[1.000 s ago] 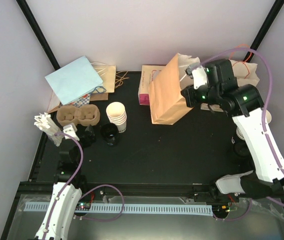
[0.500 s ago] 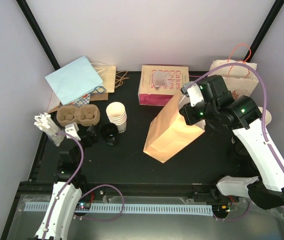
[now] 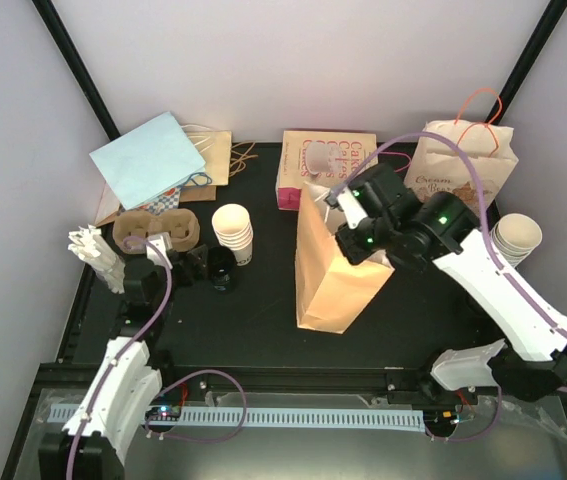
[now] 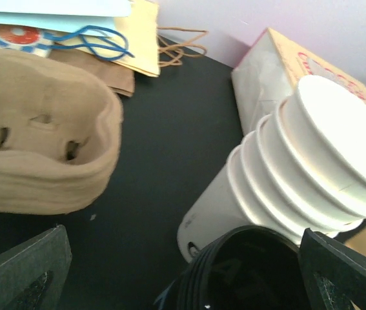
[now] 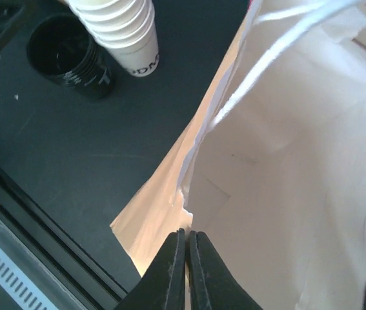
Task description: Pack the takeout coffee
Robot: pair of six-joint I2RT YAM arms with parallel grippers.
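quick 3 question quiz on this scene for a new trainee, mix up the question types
1. True or false: the right gripper is shut on the edge of the brown paper bag.
2. What stands right next to the stack of paper cups near the cardboard cup carrier? A) a stack of black cups B) a spoon C) a bottle
3. Fill in: the left gripper has its jaws ___.
Key: 1 true; 2 A; 3 open.
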